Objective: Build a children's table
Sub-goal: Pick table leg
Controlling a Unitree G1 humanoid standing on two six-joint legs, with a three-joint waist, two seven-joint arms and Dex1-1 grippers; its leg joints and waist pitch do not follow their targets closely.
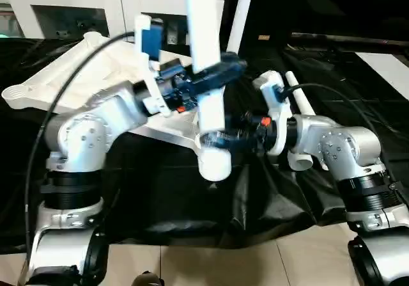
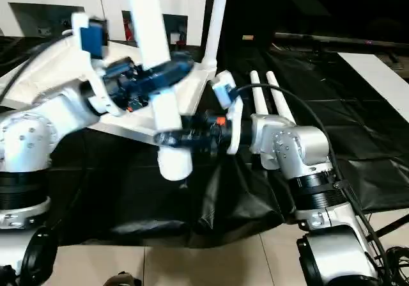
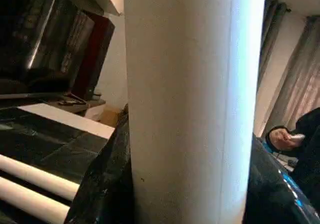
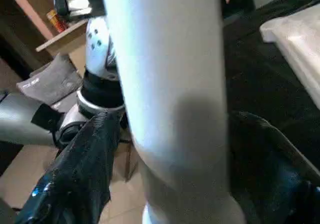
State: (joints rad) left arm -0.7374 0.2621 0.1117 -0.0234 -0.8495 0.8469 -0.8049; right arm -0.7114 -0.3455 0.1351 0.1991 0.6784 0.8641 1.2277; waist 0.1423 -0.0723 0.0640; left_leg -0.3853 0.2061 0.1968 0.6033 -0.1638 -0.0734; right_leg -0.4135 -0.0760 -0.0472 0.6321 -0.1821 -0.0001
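The left claw (image 1: 206, 76) is clamped around a white table leg (image 1: 206, 49), its black fingers (image 1: 225, 68) wrapping the tube about halfway up what can be seen of it. The leg stands nearly upright in front of the robot, and its upper end is cut off by the top edge of the head views. The right claw (image 2: 174, 139) grips the same leg lower down, just above the rounded bottom end, with one finger on each side of the tube; in the right wrist view both dark fingers (image 4: 85, 169) press against the white surface. In the left wrist view the leg takes up the middle, so how far the fingers reach round its back is hidden.

Behind the held leg lies the white table top (image 1: 77, 68), underside up, tilted on the black-draped table (image 1: 160, 196); its middle is covered by the left forearm and the claws, so its ribs are hard to make out. A second leg (image 2: 216, 20) rises from the top's far corner, its upper part also cut off. Two more white legs (image 2: 268, 97) lie side by side on the black cloth, just beside the right forearm, which hides their near ends. A person's hand (image 3: 286, 138) shows dimly at the edge of the left wrist view.
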